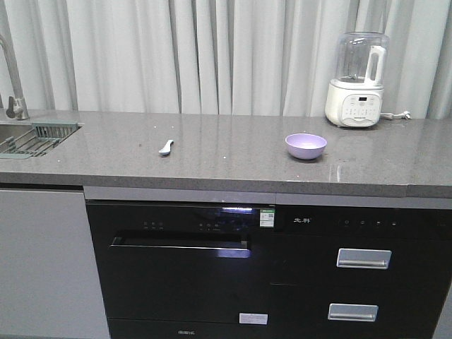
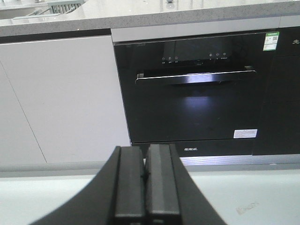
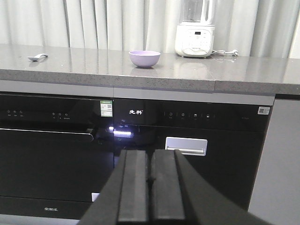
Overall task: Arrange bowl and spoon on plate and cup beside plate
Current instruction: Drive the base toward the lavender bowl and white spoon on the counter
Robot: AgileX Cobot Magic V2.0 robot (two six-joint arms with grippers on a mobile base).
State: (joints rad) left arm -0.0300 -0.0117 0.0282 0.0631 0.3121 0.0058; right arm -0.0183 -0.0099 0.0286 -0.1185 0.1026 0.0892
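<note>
The small round lavender-purple plastic bowl (image 1: 306,146) (image 3: 144,58) stands upright on the grey speckled stone countertop (image 1: 226,159) (image 3: 225,77). It is above and well beyond the right claw (image 3: 150,154), almost straight ahead of it and a touch to its left. The small pale grey-white plastic spoon (image 1: 167,147) (image 3: 36,57) lies flat on the same countertop, far up and to the left of that claw and well apart from the bowl.

Up and to the right of the right claw, behind the bowl, a white blender with a clear jug (image 1: 357,79) (image 3: 195,29) stands near the pale pleated curtains (image 1: 212,53). The right claw is clenched, its two dark fingers (image 3: 134,185) pressed flat together with nothing between them. It faces the black cabinet front, with a silver drawer handle (image 3: 186,146) just above its tips.

The left claw (image 2: 144,152) is likewise clenched on nothing, its fingers (image 2: 130,183) touching along their length. Straight ahead of and above it is the black glass built-in appliance (image 2: 197,93) with its long bar handle (image 2: 196,76). A plain pale grey cabinet door (image 2: 61,98) lies to its upper left. At the far upper left, on top of the counter, is the green drain rack (image 1: 44,134) (image 2: 65,5) in the sink.
</note>
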